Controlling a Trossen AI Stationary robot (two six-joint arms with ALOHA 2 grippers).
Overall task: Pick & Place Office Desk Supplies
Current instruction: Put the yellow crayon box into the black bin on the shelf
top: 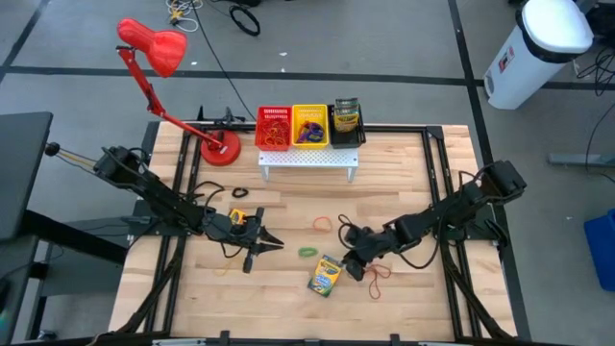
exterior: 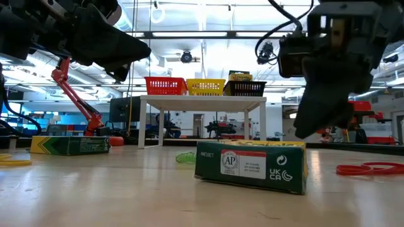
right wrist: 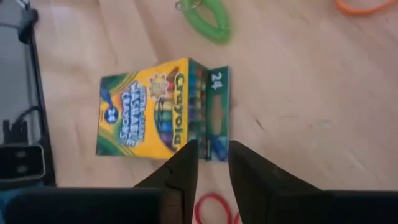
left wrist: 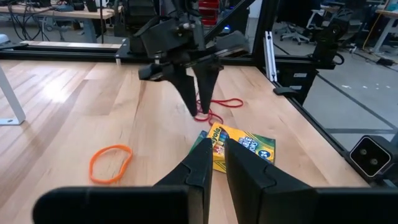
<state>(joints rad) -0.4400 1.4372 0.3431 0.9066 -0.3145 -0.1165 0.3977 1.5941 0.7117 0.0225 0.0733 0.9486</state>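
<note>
Box (top: 325, 276) lies flat on table (top: 404, 183), front centre | right gripper (top: 353, 270) poised over its end, fingers slightly parted, nothing held | judged light, stiff, crushable card; best pinched across narrow sides | left gripper (top: 271, 242) idle, nearly closed, empty.

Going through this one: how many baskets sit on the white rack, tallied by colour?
Baskets on the white rack:
red basket: 1
yellow basket: 1
black basket: 1
Total: 3
</note>
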